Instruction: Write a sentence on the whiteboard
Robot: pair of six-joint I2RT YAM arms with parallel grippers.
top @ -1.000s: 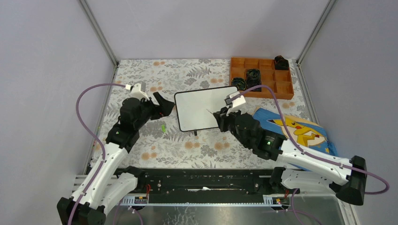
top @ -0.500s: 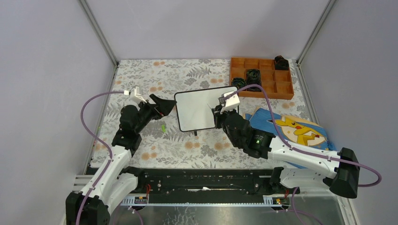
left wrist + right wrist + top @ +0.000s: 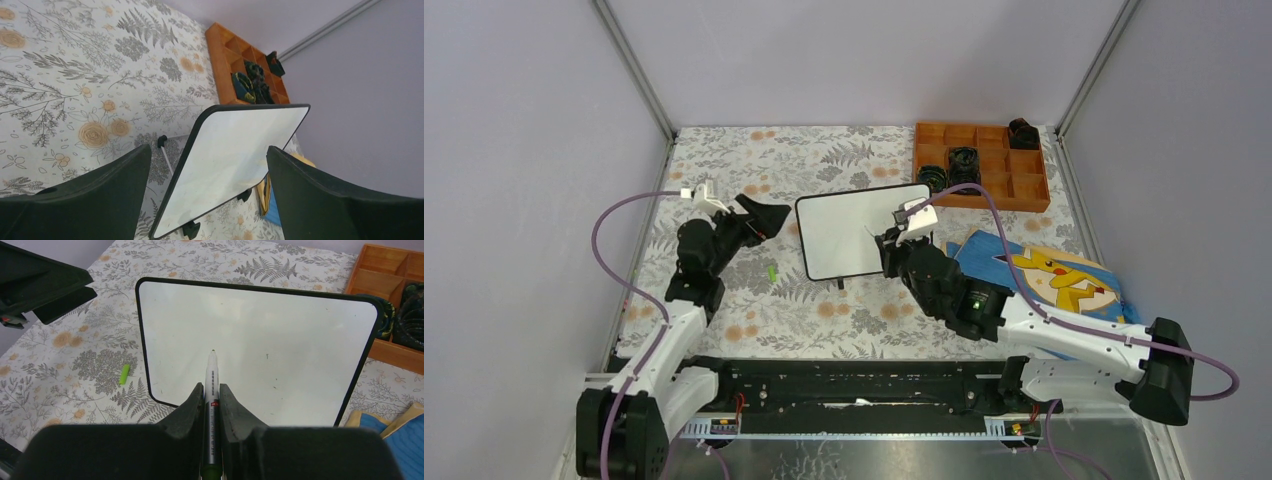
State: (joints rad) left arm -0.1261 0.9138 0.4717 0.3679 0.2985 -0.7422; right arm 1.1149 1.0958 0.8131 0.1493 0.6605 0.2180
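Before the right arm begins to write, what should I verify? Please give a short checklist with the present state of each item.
1. Marker held firmly: ok. The right gripper is shut on the marker, which points at the whiteboard.
2. Cap removed: ok. The tip is bare and the green cap lies left of the whiteboard.
3. Writing surface free: ok. No words are on it, only tiny specks.
4. Whiteboard steadied: not ok. The left gripper is open beside its left edge and not touching it.
5. Tip in contact with the surface: cannot tell.

One whiteboard (image 3: pixel 859 232), one marker (image 3: pixel 212 374)
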